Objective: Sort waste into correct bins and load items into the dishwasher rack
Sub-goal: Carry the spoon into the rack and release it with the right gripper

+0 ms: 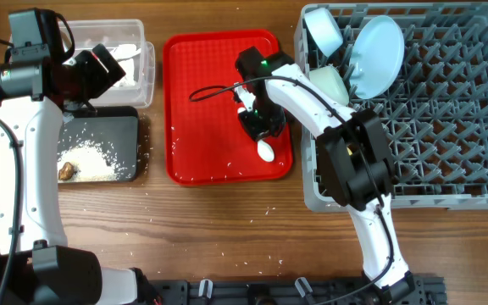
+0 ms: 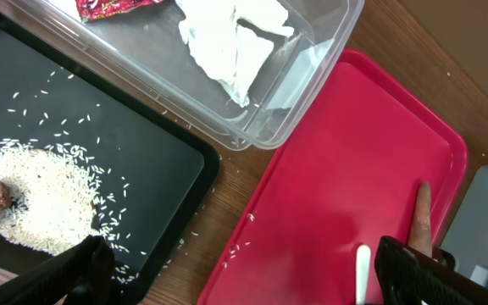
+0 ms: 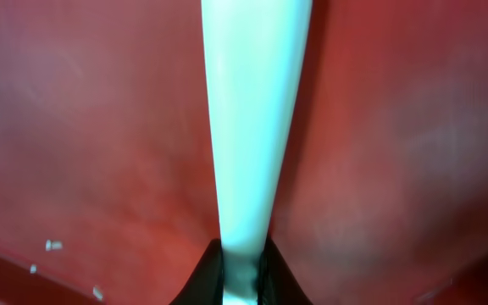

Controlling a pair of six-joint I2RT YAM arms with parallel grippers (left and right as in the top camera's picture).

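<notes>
Wooden table (image 1: 227, 229) | red tray (image 1: 200, 72) | right gripper (image 1: 259, 124) pinching white spoon (image 1: 266, 151) | left gripper (image 1: 100, 69) spread

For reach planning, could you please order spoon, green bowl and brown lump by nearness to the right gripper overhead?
1. white spoon, red tray, in the right gripper.
2. pale green bowl, in the rack.
3. brown lump, in the black tray.
</notes>
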